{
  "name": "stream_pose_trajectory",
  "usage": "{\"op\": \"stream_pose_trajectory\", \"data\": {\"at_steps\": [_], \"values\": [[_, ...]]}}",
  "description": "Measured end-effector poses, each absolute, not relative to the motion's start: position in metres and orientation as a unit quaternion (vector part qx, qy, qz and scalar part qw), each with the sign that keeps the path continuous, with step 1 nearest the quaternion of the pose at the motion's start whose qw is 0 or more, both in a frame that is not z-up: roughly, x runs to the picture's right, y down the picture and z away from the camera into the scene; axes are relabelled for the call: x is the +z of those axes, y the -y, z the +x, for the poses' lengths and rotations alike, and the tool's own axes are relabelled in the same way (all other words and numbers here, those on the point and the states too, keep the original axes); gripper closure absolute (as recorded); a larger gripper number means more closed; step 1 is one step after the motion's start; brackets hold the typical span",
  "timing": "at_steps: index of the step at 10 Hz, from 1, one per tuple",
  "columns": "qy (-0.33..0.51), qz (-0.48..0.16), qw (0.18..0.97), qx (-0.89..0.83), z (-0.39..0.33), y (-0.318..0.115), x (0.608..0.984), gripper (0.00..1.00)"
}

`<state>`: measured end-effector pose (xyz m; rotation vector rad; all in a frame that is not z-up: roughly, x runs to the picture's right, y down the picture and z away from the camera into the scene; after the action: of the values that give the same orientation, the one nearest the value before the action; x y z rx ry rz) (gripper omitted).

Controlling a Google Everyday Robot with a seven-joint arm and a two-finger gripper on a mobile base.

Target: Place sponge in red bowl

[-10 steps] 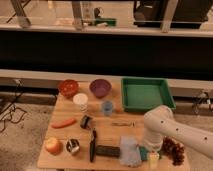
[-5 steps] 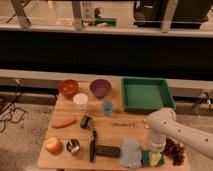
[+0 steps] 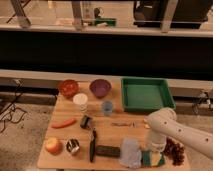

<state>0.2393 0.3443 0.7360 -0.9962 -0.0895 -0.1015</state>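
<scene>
The teal-green sponge (image 3: 152, 159) lies flat at the front right of the wooden table (image 3: 112, 134), just right of the pale grey-blue cloth (image 3: 131, 152). The red bowl (image 3: 68, 88) stands at the back left, beside the purple bowl (image 3: 100, 88). My gripper (image 3: 153, 148) hangs from the white arm (image 3: 165, 129) and points down right over the sponge, at or just above it. The wrist hides where gripper and sponge meet.
A green tray (image 3: 146, 94) is at the back right. A white cup (image 3: 80, 101), small blue cup (image 3: 107, 107), carrot (image 3: 64, 123), apple (image 3: 52, 145), metal cup (image 3: 73, 146), dark block (image 3: 108, 150) and black-handled tool (image 3: 92, 145) lie between sponge and bowl. Grapes (image 3: 175, 151) sit right of the gripper.
The arm has shifted slightly to the right and the gripper stays low over the sponge. The sponge has shifted slightly to the front right and the other things have not moved.
</scene>
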Motion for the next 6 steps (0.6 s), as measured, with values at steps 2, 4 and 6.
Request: {"op": "stream_pose_trajectory", "data": {"at_steps": [2,4,6], "values": [[0.054,-0.473,0.878,-0.046,0.238,-0.34,0.73,0.87],[0.073,-0.457,0.885,-0.041,0.234,-0.319,0.715,0.87],[0.09,-0.447,0.89,-0.035,0.231,-0.3,0.701,0.87]]}}
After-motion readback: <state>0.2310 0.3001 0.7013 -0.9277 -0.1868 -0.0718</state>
